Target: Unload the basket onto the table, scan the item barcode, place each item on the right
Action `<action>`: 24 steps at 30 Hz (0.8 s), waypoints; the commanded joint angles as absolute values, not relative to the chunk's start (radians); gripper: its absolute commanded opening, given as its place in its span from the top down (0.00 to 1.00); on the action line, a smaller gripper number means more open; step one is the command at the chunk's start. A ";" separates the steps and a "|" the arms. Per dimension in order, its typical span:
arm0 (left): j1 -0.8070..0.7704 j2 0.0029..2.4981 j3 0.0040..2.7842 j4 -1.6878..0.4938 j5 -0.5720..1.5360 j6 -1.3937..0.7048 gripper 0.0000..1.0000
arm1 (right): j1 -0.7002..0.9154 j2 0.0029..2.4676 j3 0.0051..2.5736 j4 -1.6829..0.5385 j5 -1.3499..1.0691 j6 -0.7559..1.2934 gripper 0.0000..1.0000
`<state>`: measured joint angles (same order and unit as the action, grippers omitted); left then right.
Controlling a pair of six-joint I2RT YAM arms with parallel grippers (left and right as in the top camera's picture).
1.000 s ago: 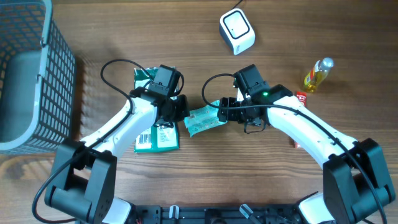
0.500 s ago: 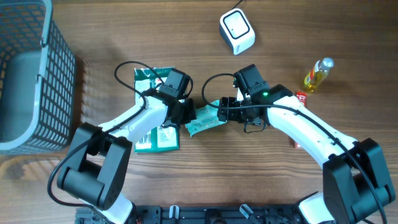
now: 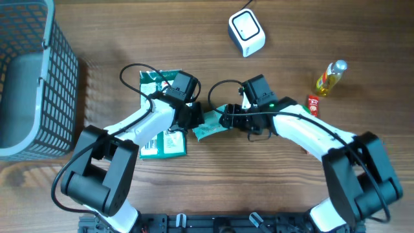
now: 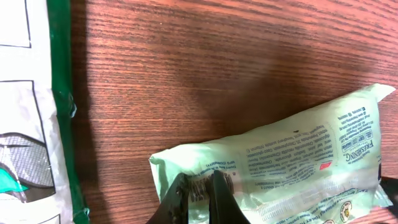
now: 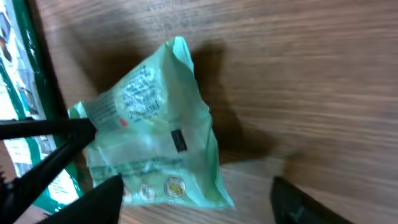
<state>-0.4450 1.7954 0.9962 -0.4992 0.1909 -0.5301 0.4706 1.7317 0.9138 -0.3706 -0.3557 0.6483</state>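
Note:
The item is a pale green wipes packet (image 3: 210,124) lying on the wooden table between my two arms. My left gripper (image 3: 196,118) is shut on its left edge. In the left wrist view the two dark fingertips (image 4: 181,191) pinch the packet (image 4: 280,158) right at a printed barcode. My right gripper (image 3: 227,118) stands open at the packet's right end. In the right wrist view its fingers (image 5: 102,200) sit wide apart, with the packet (image 5: 152,140) lying between and ahead of them. The white barcode scanner (image 3: 246,32) stands at the far middle of the table.
A larger green-and-white bag (image 3: 160,141) lies under and left of my left arm. A grey mesh basket (image 3: 29,77) fills the far left. A small yellow oil bottle (image 3: 330,77) and a red item (image 3: 313,103) lie at the right.
My left gripper has moved right onto the packet's left edge. The right gripper has slid left along the packet and its fingers have narrowed slightly.

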 commanded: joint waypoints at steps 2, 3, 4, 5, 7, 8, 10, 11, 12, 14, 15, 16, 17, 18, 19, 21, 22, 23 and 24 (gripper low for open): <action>-0.447 1.850 0.981 -0.501 0.173 -0.539 0.96 | 0.467 1.805 0.888 -0.307 -0.448 0.737 0.35; -0.447 1.850 0.981 -0.501 0.173 -0.539 0.96 | 0.467 1.818 0.888 -0.297 -0.458 0.738 0.39; -0.447 1.850 0.981 -0.501 0.173 -0.539 0.96 | 0.467 1.832 0.888 -0.284 -0.476 0.747 0.41; -0.447 1.850 0.981 -0.501 0.173 -0.539 0.96 | 0.467 1.845 0.888 -0.267 -0.496 0.757 0.43; -0.447 1.850 0.981 -0.501 0.173 -0.539 0.96 | 0.467 1.860 0.888 -0.230 -0.528 0.761 0.46; -0.447 1.850 0.981 -0.501 0.173 -0.539 0.96 | 0.467 1.863 0.888 -0.219 -0.533 0.761 0.50; -0.447 1.850 0.981 -0.502 0.173 -0.539 0.96 | 0.467 1.863 0.888 -0.212 -0.533 0.760 0.62; -0.447 1.850 0.981 -0.505 0.173 -0.539 0.96 | 0.467 1.863 0.888 -0.212 -0.532 0.760 0.65; -0.447 1.850 0.981 -0.506 0.173 -0.539 0.96 | 0.467 1.863 0.888 -0.211 -0.529 0.759 0.68; -0.447 1.850 0.981 -0.509 0.173 -0.532 0.96 | 0.467 1.863 0.888 -0.210 -0.528 0.759 0.70; -0.447 1.850 0.981 -0.508 0.173 -0.532 0.96 | 0.467 1.863 0.888 -0.208 -0.525 0.757 0.73; -0.447 1.850 0.981 -0.508 0.173 -0.532 0.96 | 0.467 1.863 0.888 -0.202 -0.525 0.748 0.76; -0.447 1.850 0.981 -0.508 0.173 -0.532 0.96 | 0.467 1.863 0.888 -0.197 -0.525 0.737 0.80; -0.447 1.850 0.981 -0.508 0.173 -0.532 0.96 | 0.467 1.863 0.888 -0.194 -0.524 0.732 0.82; -0.447 1.850 0.981 -0.508 0.173 -0.532 0.96 | 0.467 1.863 0.888 -0.188 -0.525 0.733 0.82; -0.447 1.850 0.981 -0.508 0.173 -0.532 0.96 | 0.467 1.863 0.888 -0.179 -0.525 0.731 0.82; -0.447 1.850 0.981 -0.508 0.173 -0.532 0.96 | 0.467 1.863 0.888 -0.176 -0.525 0.723 0.85; -0.447 1.850 0.981 -0.508 0.173 -0.532 0.96 | 0.467 1.863 0.888 -0.176 -0.525 0.714 0.89; -0.447 1.850 0.981 -0.508 0.173 -0.532 0.96 | 0.467 1.863 0.888 -0.176 -0.525 0.712 0.93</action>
<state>-0.4450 1.7973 0.9970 -0.4999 0.1905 -0.5297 0.4568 1.8313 0.8978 -0.1879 -0.5163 0.7479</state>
